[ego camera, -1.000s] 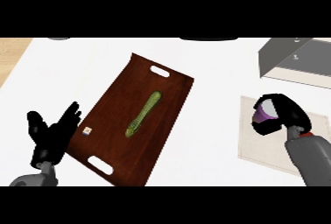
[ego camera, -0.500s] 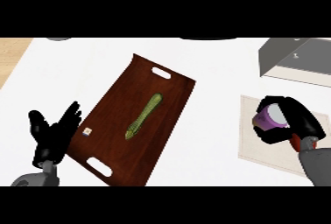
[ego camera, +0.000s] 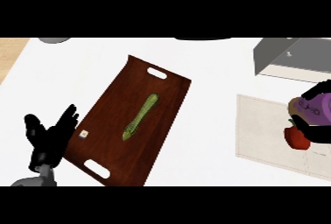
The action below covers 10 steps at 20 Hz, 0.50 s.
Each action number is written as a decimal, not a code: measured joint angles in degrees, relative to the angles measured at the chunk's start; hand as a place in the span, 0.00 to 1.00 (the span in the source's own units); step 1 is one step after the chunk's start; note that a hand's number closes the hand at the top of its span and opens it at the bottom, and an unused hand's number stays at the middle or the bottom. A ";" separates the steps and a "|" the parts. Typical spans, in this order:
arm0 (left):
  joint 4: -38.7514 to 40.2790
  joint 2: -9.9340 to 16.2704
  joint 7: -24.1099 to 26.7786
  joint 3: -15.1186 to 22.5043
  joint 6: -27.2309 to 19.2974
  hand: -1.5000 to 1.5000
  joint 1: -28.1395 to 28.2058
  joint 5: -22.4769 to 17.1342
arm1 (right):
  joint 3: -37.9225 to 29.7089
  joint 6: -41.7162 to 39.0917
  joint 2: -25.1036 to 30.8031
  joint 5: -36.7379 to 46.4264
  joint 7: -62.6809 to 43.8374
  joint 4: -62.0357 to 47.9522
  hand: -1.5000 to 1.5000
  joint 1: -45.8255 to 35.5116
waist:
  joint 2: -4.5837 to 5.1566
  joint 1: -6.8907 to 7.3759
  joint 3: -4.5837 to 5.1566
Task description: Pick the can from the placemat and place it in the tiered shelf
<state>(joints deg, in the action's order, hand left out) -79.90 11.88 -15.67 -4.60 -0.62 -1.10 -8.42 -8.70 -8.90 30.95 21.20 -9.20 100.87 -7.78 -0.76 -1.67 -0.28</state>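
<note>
At the right edge of the head view my right hand (ego camera: 318,132) is curled round a purple can (ego camera: 309,107), which it holds over the right part of the pale placemat (ego camera: 262,131). The hand's fingers hide part of the can. The grey tiered shelf (ego camera: 287,54) stands at the back right, beyond the placemat. At the lower left my left hand (ego camera: 48,138) rests open with its fingers up, beside the tray's left edge.
A dark wooden tray (ego camera: 165,87) with two handle slots lies slanted across the middle and carries a long green vegetable (ego camera: 141,116). A small red object (ego camera: 297,138) sits on the placemat just below the can. A grey round item (ego camera: 55,40) shows at the top left.
My right hand has carried the purple can to the right and a little up, and the small red object on the placemat now shows. The left hand has stayed still.
</note>
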 measured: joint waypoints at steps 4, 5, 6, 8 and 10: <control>-0.42 0.05 -1.12 0.06 -0.09 0.50 -0.37 0.20 | -7.65 -2.25 3.03 -4.82 -6.32 7.69 1.00 -0.11 | 0.14 0.30 0.08; 0.34 -0.14 -0.89 0.09 0.02 0.50 -0.95 0.29 | -9.01 -2.55 3.43 -5.36 -7.65 8.96 1.00 -0.23 | 0.17 0.47 0.05; 0.12 -0.30 -0.95 0.23 -0.08 0.50 -0.97 0.43 | -10.75 -3.57 4.46 -6.78 -9.91 10.38 1.00 -0.89 | 0.19 0.57 0.04; 0.07 -0.34 -0.69 0.14 0.13 0.50 -1.03 0.42 | -14.69 -5.38 7.22 -9.90 -13.13 10.70 1.00 -3.50 | 0.24 0.86 0.05; -0.99 -0.77 -1.09 0.53 -0.61 0.50 -0.65 1.05 | -17.95 -7.05 9.83 -12.17 -15.28 9.80 1.00 -5.56 | 0.32 1.15 0.10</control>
<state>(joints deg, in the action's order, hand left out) -80.90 11.11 -16.76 -4.07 -1.23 -1.76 -7.37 -26.65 -15.95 40.78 9.03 -24.48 110.67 -13.34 -0.45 -0.52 -0.17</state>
